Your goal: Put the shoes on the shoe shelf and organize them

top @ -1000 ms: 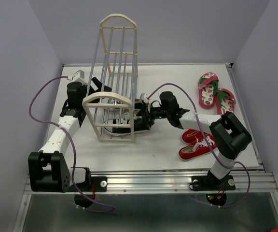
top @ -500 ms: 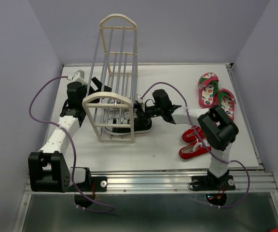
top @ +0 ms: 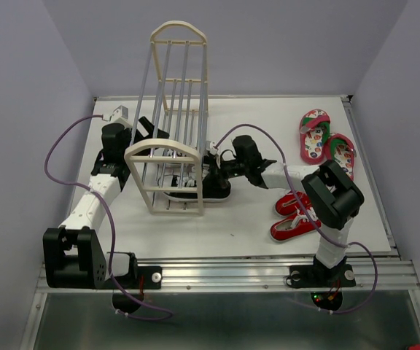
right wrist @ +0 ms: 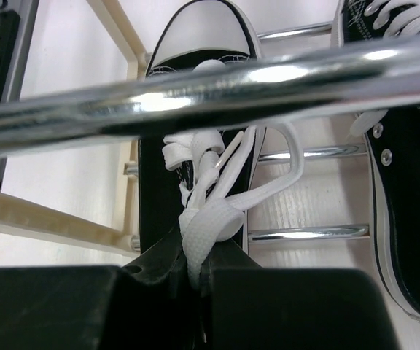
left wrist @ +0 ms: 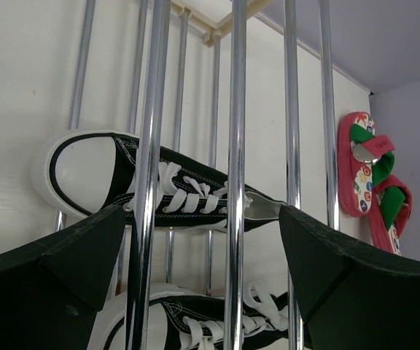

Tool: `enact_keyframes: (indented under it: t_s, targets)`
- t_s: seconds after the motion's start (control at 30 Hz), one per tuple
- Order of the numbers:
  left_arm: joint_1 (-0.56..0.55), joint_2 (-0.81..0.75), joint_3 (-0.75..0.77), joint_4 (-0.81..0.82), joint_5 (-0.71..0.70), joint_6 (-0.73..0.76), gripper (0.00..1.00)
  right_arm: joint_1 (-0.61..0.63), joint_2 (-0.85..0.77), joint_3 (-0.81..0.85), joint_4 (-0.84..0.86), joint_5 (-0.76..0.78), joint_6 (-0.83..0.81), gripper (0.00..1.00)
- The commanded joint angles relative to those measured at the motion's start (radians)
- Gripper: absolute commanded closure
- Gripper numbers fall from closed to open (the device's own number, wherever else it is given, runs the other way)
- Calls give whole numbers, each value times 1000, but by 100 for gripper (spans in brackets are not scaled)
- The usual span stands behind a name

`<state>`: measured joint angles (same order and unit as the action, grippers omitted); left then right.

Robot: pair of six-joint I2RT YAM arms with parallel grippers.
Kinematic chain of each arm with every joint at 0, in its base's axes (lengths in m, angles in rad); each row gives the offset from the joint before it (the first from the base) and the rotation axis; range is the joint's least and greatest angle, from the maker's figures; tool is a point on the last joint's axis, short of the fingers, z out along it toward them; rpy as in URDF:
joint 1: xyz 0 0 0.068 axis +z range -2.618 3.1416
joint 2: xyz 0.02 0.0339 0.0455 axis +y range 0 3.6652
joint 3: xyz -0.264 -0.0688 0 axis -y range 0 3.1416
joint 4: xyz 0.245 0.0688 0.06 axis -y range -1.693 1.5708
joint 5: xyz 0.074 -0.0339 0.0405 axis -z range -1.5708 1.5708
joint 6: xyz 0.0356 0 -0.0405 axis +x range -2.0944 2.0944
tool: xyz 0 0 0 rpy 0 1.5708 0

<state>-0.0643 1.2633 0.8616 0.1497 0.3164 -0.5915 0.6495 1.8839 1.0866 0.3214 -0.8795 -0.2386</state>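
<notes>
Now your right tool (right wrist: 195,281) pinches the laces (right wrist: 204,219) of the black sneaker (right wrist: 203,33), toe pointing straight away; left tool (left wrist: 201,219) gapes open.

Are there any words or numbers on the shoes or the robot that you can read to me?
No words or numbers can be read in any view.
Flip-flops: a small pink tag on the strap and coloured shapes on the sole, too blurred to read.
Black sneakers: no label shows.
Red sneakers: too small to tell.
</notes>
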Motion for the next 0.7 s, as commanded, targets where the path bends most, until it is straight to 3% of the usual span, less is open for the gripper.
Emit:
enact_keyframes:
  t_s: [0.0, 0.13, 0.43, 0.67]
  targets:
    - [-6, -15, 25, 45, 18, 19, 1, 7, -101, 7, 208, 4, 108, 99]
    - [-6, -19, 22, 47, 20, 18, 1, 7, -100, 6, 257, -1, 197, 99]
    - [-6, -22, 25, 47, 26, 16, 1, 29, -43, 64, 223, 65, 223, 99]
    - [-6, -12, 24, 51, 35, 18, 1, 48, 1, 88, 288, 2, 233, 99]
